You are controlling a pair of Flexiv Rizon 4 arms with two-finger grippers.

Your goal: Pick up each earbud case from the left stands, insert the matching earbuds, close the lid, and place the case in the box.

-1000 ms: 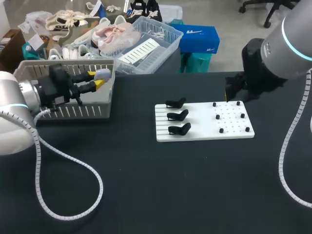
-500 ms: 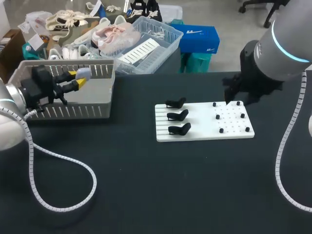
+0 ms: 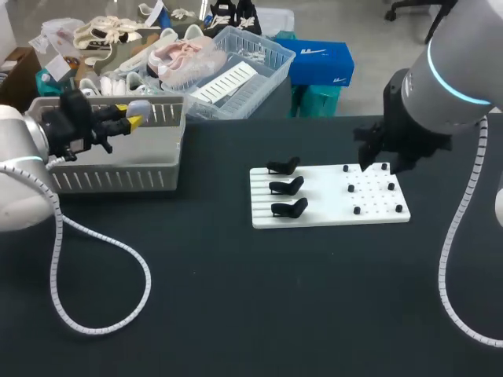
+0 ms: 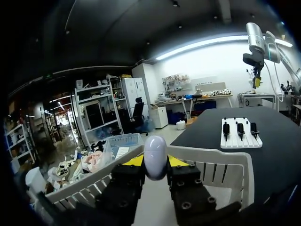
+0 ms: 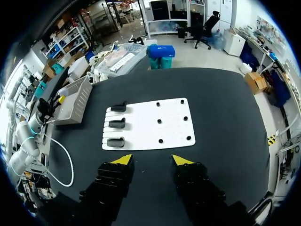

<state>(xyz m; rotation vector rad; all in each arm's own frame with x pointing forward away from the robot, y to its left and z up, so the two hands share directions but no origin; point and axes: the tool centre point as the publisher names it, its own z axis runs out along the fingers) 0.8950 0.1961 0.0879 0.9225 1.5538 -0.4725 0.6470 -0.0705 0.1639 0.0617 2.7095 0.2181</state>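
A pale, egg-shaped earbud case [image 4: 155, 155], its lid closed, sits between the yellow-tipped fingers of my left gripper [image 4: 155, 164], which is shut on it. In the head view that gripper [image 3: 134, 118] holds the case [image 3: 140, 107] over the inside of the grey slatted box [image 3: 118, 177] at the table's far left. The white board [image 3: 330, 206] lies mid-table with three bare black stands [image 3: 288, 187] along its left side. My right gripper [image 5: 152, 160] hangs open and empty high above the near edge of the board [image 5: 155, 129]; in the head view the right arm [image 3: 413, 118] hides its fingers.
Several small black pegs [image 3: 373, 188] dot the right half of the board. A clear basket [image 3: 236, 75] with shoes and a blue box [image 3: 322, 61] stand behind the table's far edge. A coiled white cable [image 3: 94, 283] hangs from my left arm over the dark tabletop.
My left gripper has carried the case leftward and farther back, over the box. My right arm has shifted slightly left toward the board's far right corner.
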